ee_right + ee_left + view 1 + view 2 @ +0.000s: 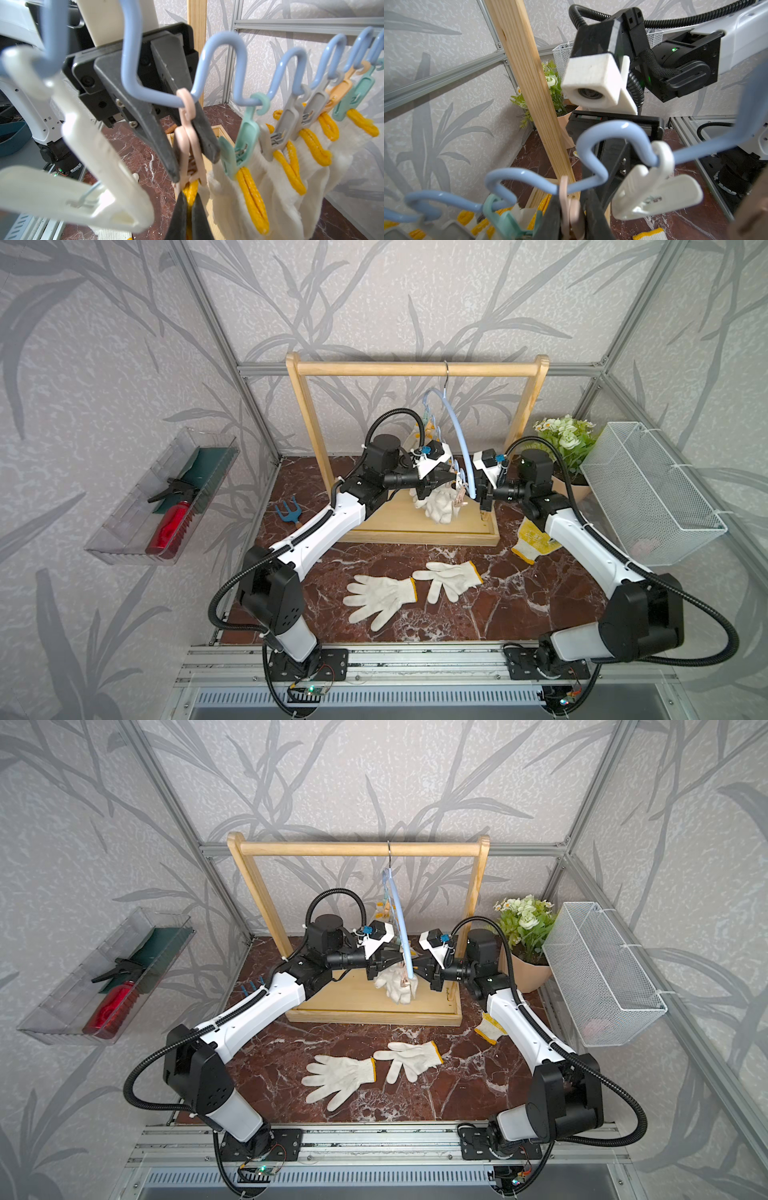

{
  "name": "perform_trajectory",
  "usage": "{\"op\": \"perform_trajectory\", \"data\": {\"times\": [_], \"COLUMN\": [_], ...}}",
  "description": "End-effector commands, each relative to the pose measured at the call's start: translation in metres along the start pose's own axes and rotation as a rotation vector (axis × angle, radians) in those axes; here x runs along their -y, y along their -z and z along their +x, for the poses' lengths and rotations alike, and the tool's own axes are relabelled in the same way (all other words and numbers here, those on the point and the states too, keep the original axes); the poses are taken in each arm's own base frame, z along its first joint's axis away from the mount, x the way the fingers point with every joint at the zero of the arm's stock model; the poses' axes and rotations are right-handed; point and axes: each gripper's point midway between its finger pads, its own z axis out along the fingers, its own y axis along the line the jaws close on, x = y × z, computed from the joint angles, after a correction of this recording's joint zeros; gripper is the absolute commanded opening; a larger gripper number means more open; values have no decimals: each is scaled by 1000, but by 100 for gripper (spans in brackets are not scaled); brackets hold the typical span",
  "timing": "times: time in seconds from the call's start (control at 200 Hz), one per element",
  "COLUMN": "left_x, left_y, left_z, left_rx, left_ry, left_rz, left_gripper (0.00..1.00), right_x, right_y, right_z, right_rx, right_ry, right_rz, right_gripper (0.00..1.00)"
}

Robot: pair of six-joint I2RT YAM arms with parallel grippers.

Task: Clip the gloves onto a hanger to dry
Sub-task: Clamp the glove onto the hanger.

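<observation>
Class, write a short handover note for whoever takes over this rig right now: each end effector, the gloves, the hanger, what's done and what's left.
Left end effector: squeezing the pink clip on the light-blue hanger, which hangs from the wooden rack.
Right end effector: shut on the yellow cuff of a glove, held up at that clip's mouth.
Done: several gloves hang clipped further along the hanger.
Left: let the pink clip close on the held cuff, then hang the three gloves lying on the marble table. The white clip at the hanger's end hangs empty.
</observation>
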Motion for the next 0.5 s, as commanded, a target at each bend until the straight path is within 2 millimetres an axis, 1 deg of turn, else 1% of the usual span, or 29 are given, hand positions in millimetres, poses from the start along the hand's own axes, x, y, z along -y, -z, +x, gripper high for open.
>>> {"op": "perform_trajectory", "data": {"times": [0.0, 0.025, 0.06, 0.12, 0.195, 0.22, 0.295, 0.34, 0.38, 0.425, 0.495], "left_x": [27, 27, 27, 26, 25, 25, 23, 24, 23, 22, 22], "left_y": [-14, -15, -14, -14, -13, -12, -10, -8, -6, -5, -1], "left_z": [47, 48, 47, 48, 45, 44, 39, 37, 34, 31, 25], "left_rx": [-99, -98, -96, -95, -86, -84, -71, -61, -49, -40, -18], "left_ry": [94, 97, 96, 100, 101, 102, 106, 109, 111, 120, 128], "left_rz": [119, 116, 114, 107, 96, 91, 74, 83, 84, 81, 86], "left_gripper": [0, 0, 4, 16, 24, 29, 32, 38, 42, 44, 47], "right_x": [-13, -13, -12, -11, -9, -9, -7, -5, -3, -1, 3], "right_y": [1, 1, 1, 1, 0, 0, -1, -1, -1, -1, -1], "right_z": [-27, -26, -26, -25, -23, -22, -19, -16, -14, -12, -8], "right_rx": [50, 50, 52, 53, 52, 52, 49, 42, 36, 29, 19], "right_ry": [71, 70, 69, 65, 57, 54, 50, 47, 43, 38, 29], "right_rz": [-33, -32, -30, -25, -17, -17, -5, 5, 15, 28, 52], "right_gripper": [0, 0, 0, 0, 3, 4, 9, 10, 13, 16, 26]}}
